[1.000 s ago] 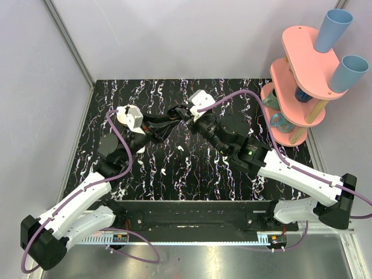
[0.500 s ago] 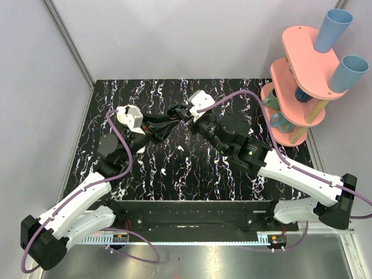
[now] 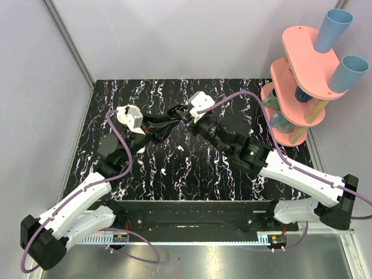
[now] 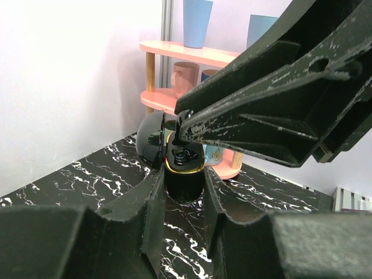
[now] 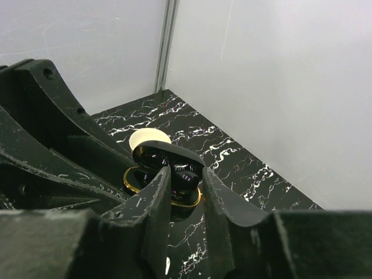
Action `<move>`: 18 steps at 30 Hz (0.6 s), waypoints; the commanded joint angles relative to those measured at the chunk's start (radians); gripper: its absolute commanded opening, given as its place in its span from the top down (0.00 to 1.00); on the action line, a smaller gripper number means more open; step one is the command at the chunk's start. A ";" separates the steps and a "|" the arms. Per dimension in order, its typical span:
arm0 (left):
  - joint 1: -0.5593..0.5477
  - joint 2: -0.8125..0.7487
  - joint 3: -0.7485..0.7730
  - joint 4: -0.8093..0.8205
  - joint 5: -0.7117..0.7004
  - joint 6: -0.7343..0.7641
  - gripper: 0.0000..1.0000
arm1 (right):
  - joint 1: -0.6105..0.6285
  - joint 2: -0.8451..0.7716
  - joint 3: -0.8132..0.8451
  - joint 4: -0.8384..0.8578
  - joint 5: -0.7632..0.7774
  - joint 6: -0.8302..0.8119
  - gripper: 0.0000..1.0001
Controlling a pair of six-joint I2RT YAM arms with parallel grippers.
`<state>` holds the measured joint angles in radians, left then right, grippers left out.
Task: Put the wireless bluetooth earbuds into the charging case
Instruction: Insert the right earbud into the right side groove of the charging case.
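The charging case (image 4: 184, 167), glossy black inside with a gold rim, is at the table's (image 3: 203, 174) 11 o'clock. The left gripper (image 4: 183, 186), reaching toward 2 o'clock, clamps its base. The right gripper (image 5: 185, 181), reaching toward 10 o'clock, hangs above, fingers narrowly apart; whether they pinch anything is unclear. The case is round and opens upward.

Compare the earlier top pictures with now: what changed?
The right gripper edged slightly right, away from the left gripper, its forearm following. Nothing was taken or let go. The left arm stayed put, its gripper clamped on the dark charging case.
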<state>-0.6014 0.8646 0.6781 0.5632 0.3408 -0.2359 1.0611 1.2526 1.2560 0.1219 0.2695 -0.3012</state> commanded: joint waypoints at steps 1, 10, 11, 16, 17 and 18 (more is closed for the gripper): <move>-0.001 -0.018 0.021 0.093 -0.029 0.001 1.00 | 0.007 -0.021 -0.003 -0.010 -0.029 0.013 0.64; -0.001 -0.018 0.015 0.096 -0.028 0.000 1.00 | 0.007 -0.039 -0.004 0.010 -0.030 0.020 0.50; -0.001 -0.016 0.014 0.096 -0.028 0.000 1.00 | 0.005 -0.042 -0.004 0.015 -0.030 0.022 0.46; -0.001 -0.013 0.012 0.096 -0.029 0.000 1.00 | 0.005 -0.061 -0.003 0.044 -0.021 0.033 0.33; -0.001 -0.013 0.012 0.096 -0.028 0.001 1.00 | 0.005 -0.065 -0.003 0.050 -0.023 0.039 0.28; -0.001 -0.012 0.012 0.096 -0.028 0.001 1.00 | 0.005 -0.070 -0.001 0.059 -0.029 0.040 0.28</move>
<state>-0.6014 0.8646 0.6781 0.5888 0.3347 -0.2359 1.0611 1.2308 1.2556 0.1165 0.2493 -0.2768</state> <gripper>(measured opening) 0.309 0.696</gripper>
